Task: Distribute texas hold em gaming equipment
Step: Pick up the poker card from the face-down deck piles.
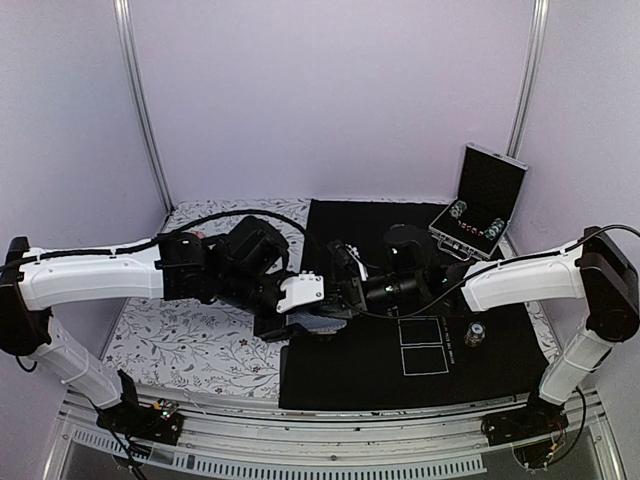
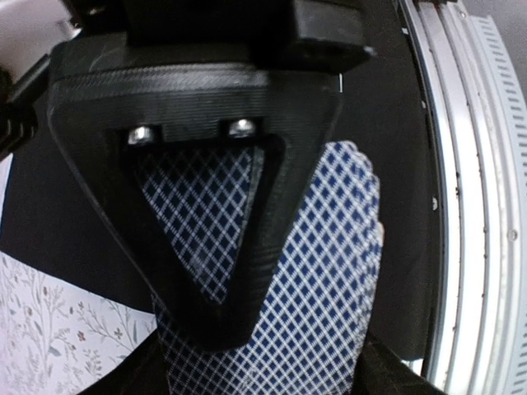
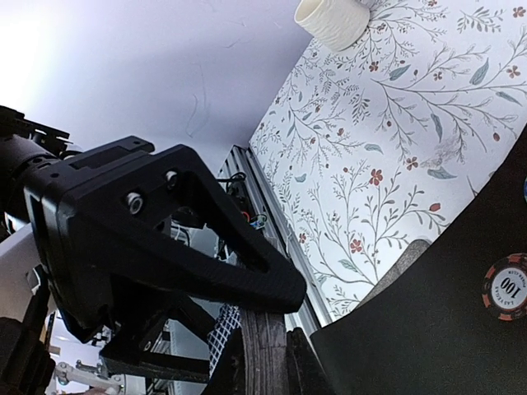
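Note:
Both arms meet over the left edge of the black mat (image 1: 400, 385). My left gripper (image 1: 316, 306) is shut on a stack of playing cards (image 2: 329, 271) with blue-and-white diamond backs; the cards lie flat between its fingers (image 2: 247, 362). My right gripper (image 1: 340, 294) closes on the same deck, seen edge-on (image 3: 265, 354) between its jaws (image 3: 272, 337). An orange-and-black striped poker chip marked 100 (image 3: 504, 286) lies on the mat. A small chip stack (image 1: 475, 335) stands at the mat's right. Button discs and the red triangle are out of view.
An open silver-edged case (image 1: 485, 200) holding chips stands at the back right. Two white-outlined rectangles (image 1: 420, 346) are printed on the mat. A floral cloth (image 1: 190, 340) covers the left of the table. A white ribbed cup (image 3: 333, 20) sits on it.

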Controlling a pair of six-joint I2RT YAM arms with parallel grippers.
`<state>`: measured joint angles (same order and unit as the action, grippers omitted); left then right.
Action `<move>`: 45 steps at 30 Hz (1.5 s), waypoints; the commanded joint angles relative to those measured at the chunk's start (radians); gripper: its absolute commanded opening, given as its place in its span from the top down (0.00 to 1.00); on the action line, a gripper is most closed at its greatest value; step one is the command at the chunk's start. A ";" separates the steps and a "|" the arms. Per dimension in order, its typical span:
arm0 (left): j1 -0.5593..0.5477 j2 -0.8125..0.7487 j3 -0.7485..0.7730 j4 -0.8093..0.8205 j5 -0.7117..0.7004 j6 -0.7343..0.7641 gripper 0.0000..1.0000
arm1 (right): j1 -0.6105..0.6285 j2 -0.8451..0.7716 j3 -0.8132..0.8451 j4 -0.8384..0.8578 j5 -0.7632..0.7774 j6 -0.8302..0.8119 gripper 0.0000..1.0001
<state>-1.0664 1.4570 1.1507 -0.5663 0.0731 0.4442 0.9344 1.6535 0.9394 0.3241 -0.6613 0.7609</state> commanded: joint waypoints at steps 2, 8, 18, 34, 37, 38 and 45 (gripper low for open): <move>0.019 -0.003 -0.008 0.030 -0.025 0.006 0.20 | 0.003 -0.006 -0.015 0.049 -0.039 0.016 0.97; 0.031 0.031 -0.007 0.019 -0.007 -0.009 0.08 | 0.010 -0.007 -0.018 0.049 -0.042 0.012 0.98; 0.048 0.052 0.007 0.017 0.022 -0.017 0.06 | 0.027 -0.011 -0.012 0.047 -0.043 -0.009 0.98; 0.055 0.036 0.012 0.012 0.101 -0.007 0.40 | 0.028 -0.020 -0.017 0.035 -0.023 -0.018 0.94; 0.057 0.031 0.011 0.013 0.102 -0.007 0.40 | 0.027 -0.038 -0.022 -0.009 0.020 -0.029 0.82; 0.056 0.027 0.009 0.013 0.103 -0.007 0.41 | 0.027 -0.046 -0.025 -0.024 0.034 -0.035 0.82; 0.056 0.021 0.003 0.013 0.110 -0.006 0.43 | 0.024 -0.088 -0.028 -0.108 0.091 -0.059 0.62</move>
<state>-1.0267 1.4937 1.1492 -0.5709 0.1791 0.4408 0.9501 1.6173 0.9257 0.2756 -0.6113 0.7315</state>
